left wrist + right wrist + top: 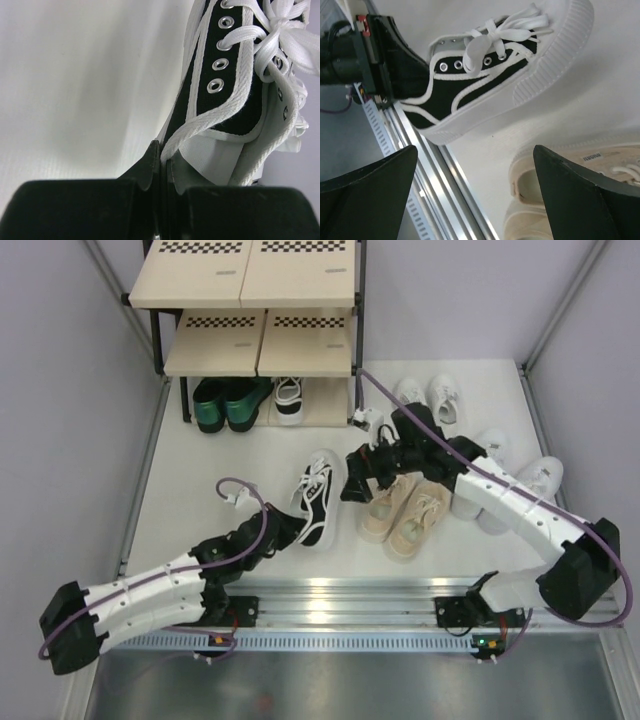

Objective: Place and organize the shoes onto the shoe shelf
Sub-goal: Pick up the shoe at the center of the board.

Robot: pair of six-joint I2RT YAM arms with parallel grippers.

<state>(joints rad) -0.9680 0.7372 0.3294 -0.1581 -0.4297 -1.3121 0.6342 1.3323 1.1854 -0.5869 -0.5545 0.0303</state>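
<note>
My left gripper [288,530] is shut on the heel collar of a black-and-white laced sneaker [320,496] held up off the table. In the left wrist view its fingers [150,165] pinch the sneaker's [235,100] white-trimmed edge. My right gripper [362,478] hovers open between that sneaker [485,85] and the beige pair [405,510], with nothing between its fingers [370,195]. The shoe shelf [255,285] stands at the back. Its bottom level holds dark green shoes [225,405] and a second black-and-white sneaker [288,400].
Small white sneakers [430,395] lie right of the shelf. Larger white sneakers [520,480] lie partly under my right arm. A metal rail [340,592] runs along the near table edge, just behind the gripped sneaker's heel. Grey walls close in both sides.
</note>
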